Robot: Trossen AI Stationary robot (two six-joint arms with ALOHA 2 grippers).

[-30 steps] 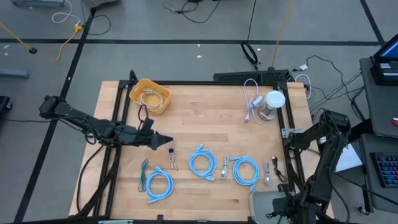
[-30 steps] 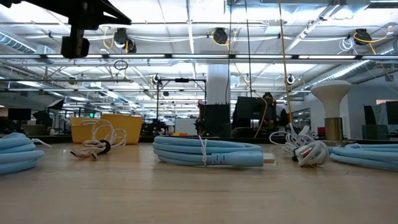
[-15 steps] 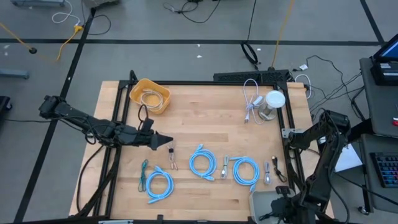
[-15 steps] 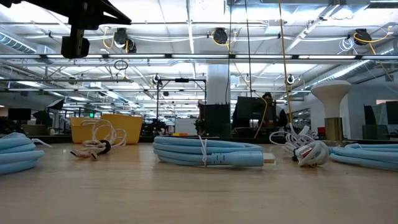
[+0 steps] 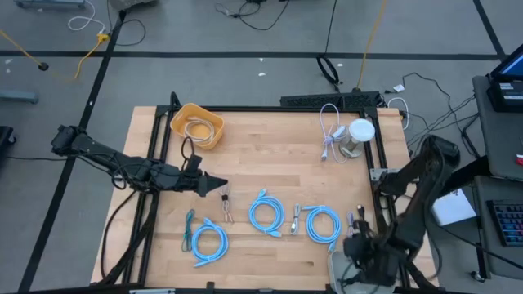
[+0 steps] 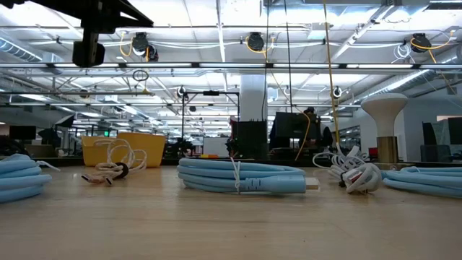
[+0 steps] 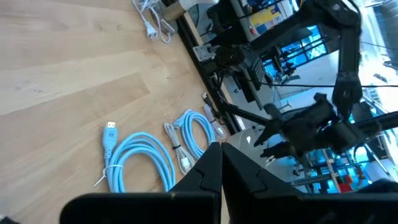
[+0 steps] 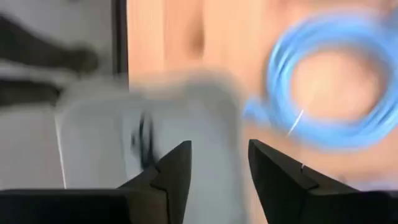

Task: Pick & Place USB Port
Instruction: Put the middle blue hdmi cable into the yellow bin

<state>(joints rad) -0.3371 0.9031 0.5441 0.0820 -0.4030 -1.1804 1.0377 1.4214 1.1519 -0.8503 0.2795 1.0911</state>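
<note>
Left arm stretched high over the wooden desk [image 5: 270, 163], left gripper [image 5: 221, 187] pressed together above a small cable [image 5: 226, 209]. Right arm folded at the near right corner, right gripper [image 8: 219, 163] spread, empty, over a grey tray [image 5: 343, 265]. Blue coiled USB cables [image 5: 265, 214] lie mid-desk.

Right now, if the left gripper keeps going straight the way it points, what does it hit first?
Probably nothing for a while: the shut left gripper points across bare table. The blue cable coil lies just off that line, well below the gripper.
</note>
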